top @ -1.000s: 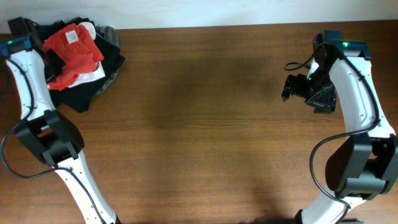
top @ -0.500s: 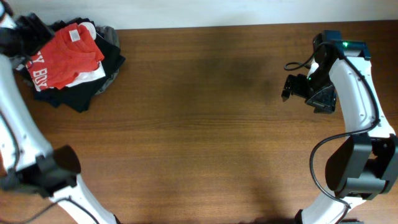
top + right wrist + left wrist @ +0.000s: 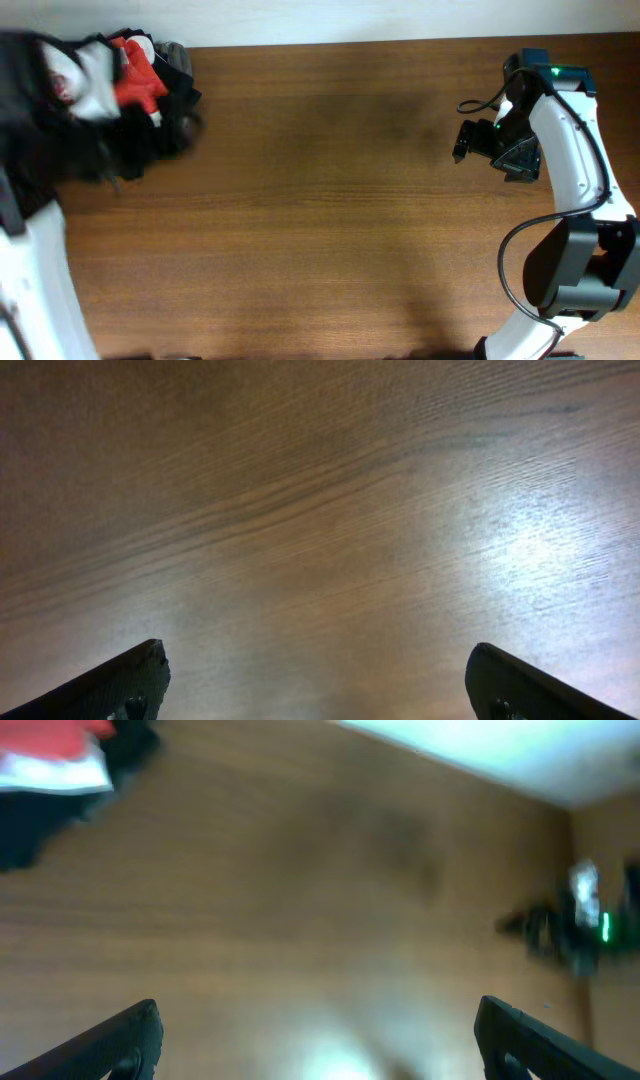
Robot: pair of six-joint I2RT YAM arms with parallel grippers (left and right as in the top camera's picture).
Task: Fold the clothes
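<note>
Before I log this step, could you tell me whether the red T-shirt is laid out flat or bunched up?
Fairly flat: the red T-shirt lies folded atop the dark garments; the blurred left arm hides part.

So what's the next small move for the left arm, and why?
Probably move the left gripper away from the pile toward the middle of the table: its jaws are open and empty, and the shirt lies folded on the pile.

The T-shirt (image 3: pixel 137 80) is red-orange, garments (image 3: pixel 178 98) black and grey, table (image 3: pixel 330 200) wood-grain brown
</note>
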